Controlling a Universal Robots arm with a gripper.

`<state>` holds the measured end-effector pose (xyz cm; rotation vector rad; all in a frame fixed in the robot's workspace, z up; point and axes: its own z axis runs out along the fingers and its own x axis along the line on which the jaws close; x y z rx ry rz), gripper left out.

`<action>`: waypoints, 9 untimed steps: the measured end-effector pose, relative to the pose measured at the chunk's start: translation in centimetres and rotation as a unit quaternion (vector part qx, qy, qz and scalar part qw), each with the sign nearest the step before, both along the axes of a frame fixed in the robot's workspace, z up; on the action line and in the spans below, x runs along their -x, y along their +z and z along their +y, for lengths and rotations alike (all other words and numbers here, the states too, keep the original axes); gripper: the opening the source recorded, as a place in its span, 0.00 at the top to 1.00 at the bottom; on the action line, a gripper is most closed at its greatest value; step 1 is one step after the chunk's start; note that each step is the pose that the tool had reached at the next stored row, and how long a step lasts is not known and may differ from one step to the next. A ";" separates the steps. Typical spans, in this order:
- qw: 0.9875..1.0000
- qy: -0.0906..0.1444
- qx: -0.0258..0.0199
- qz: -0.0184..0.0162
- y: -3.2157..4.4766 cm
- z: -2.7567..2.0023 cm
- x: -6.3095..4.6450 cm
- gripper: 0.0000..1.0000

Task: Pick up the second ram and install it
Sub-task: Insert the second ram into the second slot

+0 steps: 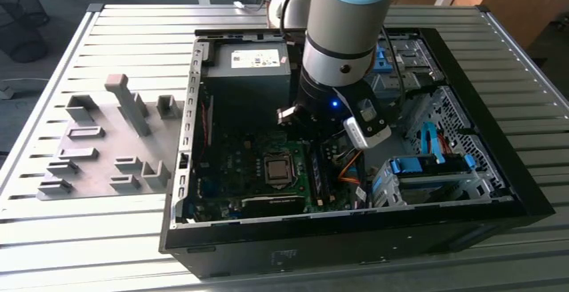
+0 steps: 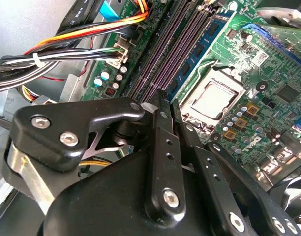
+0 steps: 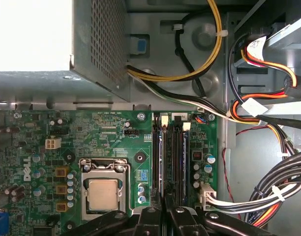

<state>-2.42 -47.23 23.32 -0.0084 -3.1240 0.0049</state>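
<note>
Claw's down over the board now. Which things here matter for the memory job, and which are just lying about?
Job: claw, shut, above the memory slots.
Lying about: processor, cable bundle, power box, grey holders on the table.

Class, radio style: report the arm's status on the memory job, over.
Pincer shut, low over the memory slots. Blue-green ram upright in a slot just past the tips. Nothing in the way seen.

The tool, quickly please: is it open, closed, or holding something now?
Tool: closed, fingertips together above the memory slots on the motherboard; nothing visible between them.
</note>
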 end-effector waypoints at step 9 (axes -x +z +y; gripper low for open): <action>1.000 0.000 -0.001 0.000 -0.87 -0.08 0.0 0.86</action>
